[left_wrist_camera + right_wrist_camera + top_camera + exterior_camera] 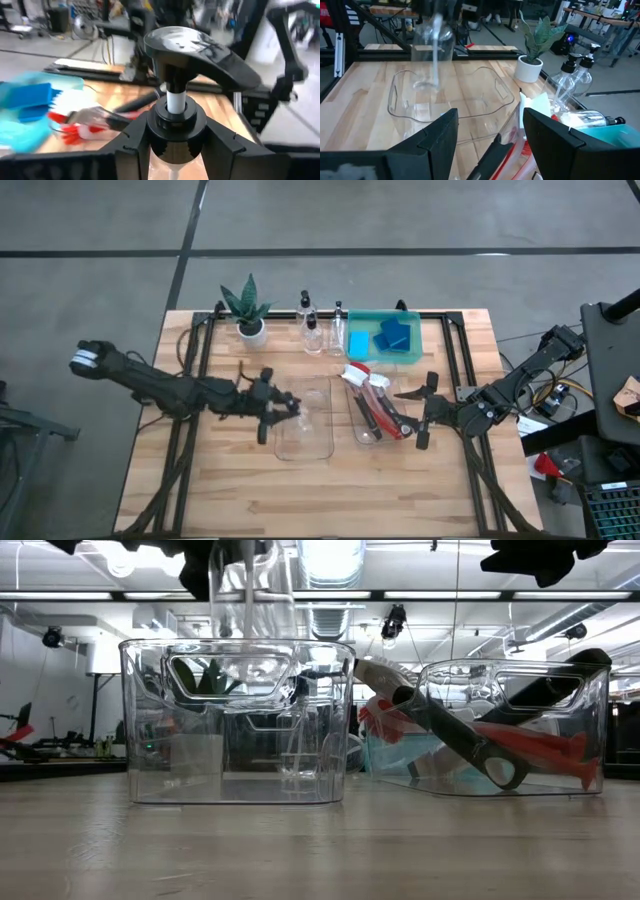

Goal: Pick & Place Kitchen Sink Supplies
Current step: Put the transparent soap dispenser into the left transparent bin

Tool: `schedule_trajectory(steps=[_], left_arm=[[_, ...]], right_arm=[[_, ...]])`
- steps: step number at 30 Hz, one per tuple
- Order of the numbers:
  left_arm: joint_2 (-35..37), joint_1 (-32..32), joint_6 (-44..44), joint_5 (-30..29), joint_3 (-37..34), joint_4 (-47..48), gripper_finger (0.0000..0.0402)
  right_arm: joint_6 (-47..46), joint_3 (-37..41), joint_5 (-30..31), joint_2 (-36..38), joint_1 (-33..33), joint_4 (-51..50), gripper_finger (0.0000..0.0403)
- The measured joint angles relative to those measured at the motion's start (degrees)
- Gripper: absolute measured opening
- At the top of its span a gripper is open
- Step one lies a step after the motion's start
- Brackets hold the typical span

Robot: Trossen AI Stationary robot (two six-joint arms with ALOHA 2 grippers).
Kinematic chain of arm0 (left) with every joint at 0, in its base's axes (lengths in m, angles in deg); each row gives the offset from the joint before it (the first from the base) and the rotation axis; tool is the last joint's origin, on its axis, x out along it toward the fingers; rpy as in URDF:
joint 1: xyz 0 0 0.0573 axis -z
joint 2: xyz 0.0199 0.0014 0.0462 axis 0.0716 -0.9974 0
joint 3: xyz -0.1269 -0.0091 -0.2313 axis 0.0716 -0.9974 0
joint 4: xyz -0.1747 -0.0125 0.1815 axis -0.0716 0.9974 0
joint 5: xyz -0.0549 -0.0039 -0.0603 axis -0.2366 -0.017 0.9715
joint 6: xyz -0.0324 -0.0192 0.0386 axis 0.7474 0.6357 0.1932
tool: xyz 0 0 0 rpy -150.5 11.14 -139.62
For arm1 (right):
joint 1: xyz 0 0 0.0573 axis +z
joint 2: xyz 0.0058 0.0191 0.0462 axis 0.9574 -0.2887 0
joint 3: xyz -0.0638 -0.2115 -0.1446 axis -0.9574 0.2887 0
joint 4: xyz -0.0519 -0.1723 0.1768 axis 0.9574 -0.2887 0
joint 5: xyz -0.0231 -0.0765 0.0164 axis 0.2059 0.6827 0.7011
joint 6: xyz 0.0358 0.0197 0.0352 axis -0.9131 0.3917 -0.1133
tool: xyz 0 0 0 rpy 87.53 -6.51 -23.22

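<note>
- Two clear bins sit side by side mid-surface: your left gripper (pixel 285 408) hovers over the empty bin (pixel 303 420), its fingers clamped on the neck of a clear bottle (pixel 175 107).
- Your right gripper (pixel 428 408) waits just beside the other bin (pixel 362 432), fingers spread wide, holding nothing.
- That bin holds the red and black-handled brushes (pixel 378 412).
- Three more bottles (pixel 312 330) are beside the green tray (pixel 362 320), where the blue sponges (pixel 395 336) lie.
</note>
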Motion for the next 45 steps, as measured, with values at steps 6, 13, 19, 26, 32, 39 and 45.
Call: schedule_trajectory(steps=[6, 13, 19, 26, 32, 39, 45], left_arm=[[-8.76, 1.47, -1.7, -0.42, 4.82, 1.25, 0.0135], [-16.52, 1.7, -0.66, -0.41, 8.04, 0.17, 0.0129], [-20.04, 1.89, 2.07, -1.51, 8.22, 0.29, 0.0139], [-23.99, 2.62, 1.88, -1.27, 8.22, -2.2, 0.0136], [-25.77, 2.76, 2.27, -1.21, 8.24, -2.76, 0.0152], [-25.21, 3.09, 4.45, -0.52, 8.2, -1.86, 0.0188], [-22.97, 3.76, 4.66, -0.58, 8.22, -1.54, 0.0234]], right_arm=[[-0.46, 0.0, 0.0, -0.02, 0.0, 0.02, 0.0221], [-1.51, 0.0, 0.0, -0.02, 0.03, 0.0, 0.0221], [-1.4, 0.0, -0.02, -0.02, 0.04, -0.03, 0.0221], [-0.21, 0.0, -0.04, -0.02, 0.02, -0.14, 0.0221], [-0.23, 0.0, -0.04, -0.04, 0.04, 0.0, 0.0221], [-0.19, 0.0, -0.07, -0.04, 0.0, 0.09, 0.0221], [-0.21, 0.0, -0.09, -0.04, 0.0, 0.21, 0.0221]])
